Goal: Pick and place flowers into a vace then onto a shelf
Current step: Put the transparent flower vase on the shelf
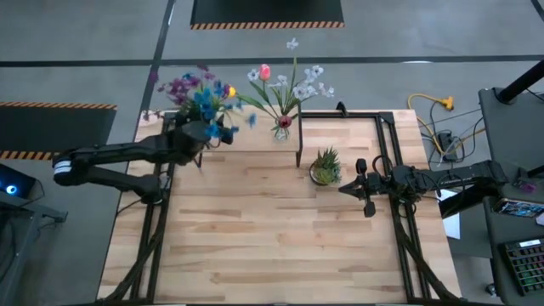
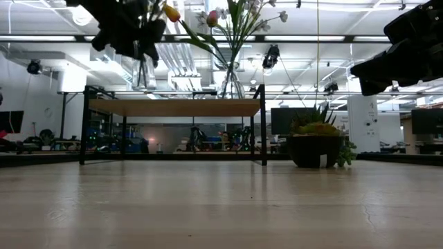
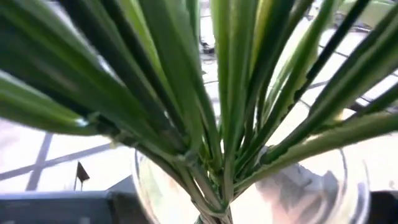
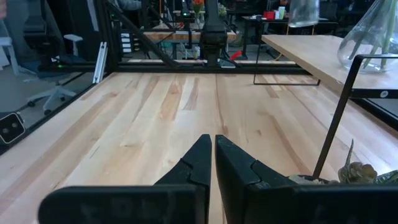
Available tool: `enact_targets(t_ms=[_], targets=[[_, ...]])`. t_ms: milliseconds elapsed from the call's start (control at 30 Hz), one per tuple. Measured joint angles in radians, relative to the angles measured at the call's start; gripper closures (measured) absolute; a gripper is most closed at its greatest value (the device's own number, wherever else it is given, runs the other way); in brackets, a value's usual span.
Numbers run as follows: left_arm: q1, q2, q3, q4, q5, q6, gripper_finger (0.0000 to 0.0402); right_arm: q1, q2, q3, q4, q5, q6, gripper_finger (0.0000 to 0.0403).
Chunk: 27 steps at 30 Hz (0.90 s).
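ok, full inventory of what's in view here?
Glass vase: one, clear, white and pink flowers in it, on shelf's right end.
Second glass vase: one, clear, green stems inside, in left gripper above shelf's left end.
Flowers: one bunch, blue, purple, yellow.
Shelf: one, light wood, black legs, table's far edge.
Potted plant: one, spiky green, right of shelf.
Table: one, light wood.
Left gripper: on the second vase.
Right gripper: shut, empty, near plant.

No legible text, label or number anywhere.
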Motion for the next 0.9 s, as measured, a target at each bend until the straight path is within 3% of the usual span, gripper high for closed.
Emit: enact_targets(t_ms=[200, 400, 600, 900], targets=[[0.045, 0.105, 0.068, -0.007, 0.002, -0.026, 0.0242, 0.0, 0.0, 0.0, 0.0, 0.0, 0.0, 0.039], [0.097, 0.178, 0.137, -0.12, 0.001, -0.095, 0.0242, 0.0, 0.0, 0.0, 0.0, 0.0, 0.0, 0.039], [0.158, 0.201, 0.157, -0.18, 0.076, -0.163, 0.0242, 0.0, 0.0, 0.0, 0.0, 0.0, 0.002, 0.039], [0.183, 0.2, 0.134, -0.185, 0.076, -0.169, 0.0242, 0.0, 0.0, 0.0, 0.0, 0.0, -0.013, 0.039]])
